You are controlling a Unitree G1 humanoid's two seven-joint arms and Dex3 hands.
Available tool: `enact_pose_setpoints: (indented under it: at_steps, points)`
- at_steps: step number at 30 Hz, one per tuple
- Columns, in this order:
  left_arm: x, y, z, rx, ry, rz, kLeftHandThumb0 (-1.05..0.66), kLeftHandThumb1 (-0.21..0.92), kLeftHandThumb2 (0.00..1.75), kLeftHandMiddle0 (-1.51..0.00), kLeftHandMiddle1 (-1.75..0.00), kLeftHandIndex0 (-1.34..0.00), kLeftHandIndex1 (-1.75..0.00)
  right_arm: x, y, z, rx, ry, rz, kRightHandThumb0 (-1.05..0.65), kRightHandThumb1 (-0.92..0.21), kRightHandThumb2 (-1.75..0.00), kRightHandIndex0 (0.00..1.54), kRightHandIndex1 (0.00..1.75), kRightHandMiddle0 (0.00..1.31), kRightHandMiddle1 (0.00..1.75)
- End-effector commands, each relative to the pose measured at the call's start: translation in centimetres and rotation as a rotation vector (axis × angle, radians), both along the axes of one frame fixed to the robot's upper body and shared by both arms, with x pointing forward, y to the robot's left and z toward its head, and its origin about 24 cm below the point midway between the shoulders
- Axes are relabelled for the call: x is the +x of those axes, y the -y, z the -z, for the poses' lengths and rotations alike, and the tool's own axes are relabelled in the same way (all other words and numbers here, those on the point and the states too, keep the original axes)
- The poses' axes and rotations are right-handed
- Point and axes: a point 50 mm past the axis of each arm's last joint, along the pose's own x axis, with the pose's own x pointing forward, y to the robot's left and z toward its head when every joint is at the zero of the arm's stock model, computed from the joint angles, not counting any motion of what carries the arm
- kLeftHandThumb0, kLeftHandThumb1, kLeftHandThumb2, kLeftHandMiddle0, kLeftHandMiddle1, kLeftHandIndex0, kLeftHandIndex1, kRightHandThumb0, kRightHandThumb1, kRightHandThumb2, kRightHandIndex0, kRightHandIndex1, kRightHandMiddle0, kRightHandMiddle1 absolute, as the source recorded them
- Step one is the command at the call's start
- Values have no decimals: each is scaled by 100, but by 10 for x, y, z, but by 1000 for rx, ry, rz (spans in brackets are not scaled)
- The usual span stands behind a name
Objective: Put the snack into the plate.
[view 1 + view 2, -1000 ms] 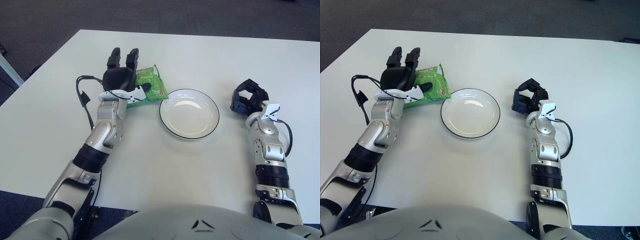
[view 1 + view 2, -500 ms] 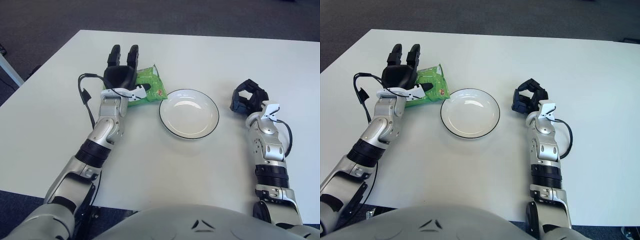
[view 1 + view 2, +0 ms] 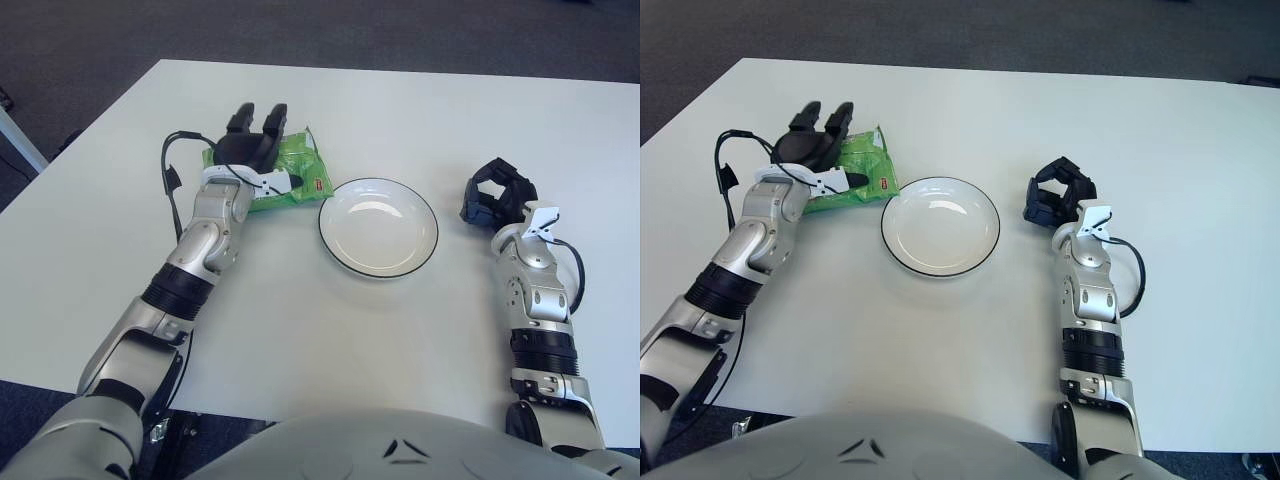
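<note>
Here, upper left of frame: my left hand (image 3: 252, 150) over green snack packet (image 3: 298, 173), fingers spread across it, thumb alongside; firm grasp cannot be told. Packet flat on white table (image 3: 330, 320), just left of plate (image 3: 378, 227). Small red label on packet, unreadable. My right hand (image 3: 494, 197), right of plate, fingers curled, holding nothing.

The green snack bag (image 3: 290, 170) near the table's (image 3: 400, 110) far left part has a small red label with white marks, but they are too tiny to read.
</note>
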Motion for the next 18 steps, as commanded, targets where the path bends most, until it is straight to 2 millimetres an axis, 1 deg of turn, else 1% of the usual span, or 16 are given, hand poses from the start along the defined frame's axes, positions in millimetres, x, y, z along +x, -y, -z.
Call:
enact_pose_setpoints:
  at_steps: [1,5,8,10,13,18]
  points:
    - [8,-7,-2,-11,-121,45,-105,92,24,0,0,0,0,-9,0,26,22,-124,13,-50,-27,-137,126,175,65,175]
    - [10,-10,1,-74,-226,108,-105,92,31,0,0,-3,-3,-9,0,26,21,-123,14,-50,-28,-136,126,175,65,175]
    - [12,-13,4,-118,-282,142,-105,92,33,0,0,-1,-13,-10,0,25,20,-123,15,-50,-28,-136,126,175,65,175]
    - [14,-17,6,-161,-340,162,-105,92,35,0,0,0,-16,-10,-1,25,16,-123,18,-50,-28,-136,126,175,64,175]
    - [20,-24,12,-222,-423,171,-105,92,39,0,0,0,-15,-11,-1,23,13,-122,18,-49,-28,-136,126,175,64,175]
    - [28,-36,23,-282,-513,172,-105,92,48,0,0,0,-9,-11,-2,22,11,-122,15,-49,-28,-136,126,175,64,175]
